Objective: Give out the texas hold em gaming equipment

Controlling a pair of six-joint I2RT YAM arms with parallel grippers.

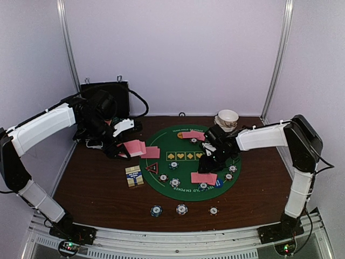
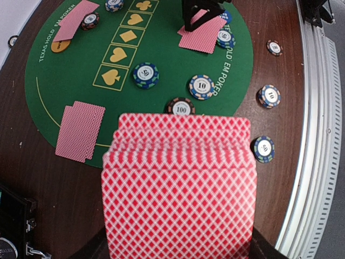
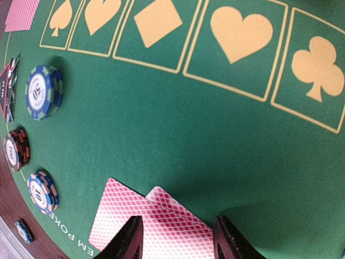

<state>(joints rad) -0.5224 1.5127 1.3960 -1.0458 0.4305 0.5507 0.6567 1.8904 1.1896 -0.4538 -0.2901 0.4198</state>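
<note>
My left gripper (image 1: 119,151) is shut on a fanned deck of pink-backed playing cards (image 2: 180,183), held over the table left of the round green mat (image 1: 186,190); the deck hides its fingers in the left wrist view. My right gripper (image 3: 175,240) is open just above two overlapping cards (image 3: 153,218) that lie flat on the mat's near right part. Other card pairs lie at the mat's left (image 1: 150,152) and far side (image 1: 193,135). Striped poker chips (image 3: 44,91) sit on the mat, with a red-black triangle marker (image 1: 152,167) and an orange button (image 2: 60,46).
Three chips (image 1: 181,209) lie on the brown table in front of the mat. A card box (image 1: 134,176) sits left of the mat. Stacked white bowls (image 1: 227,118) stand at the back right and a black case (image 1: 105,100) at the back left.
</note>
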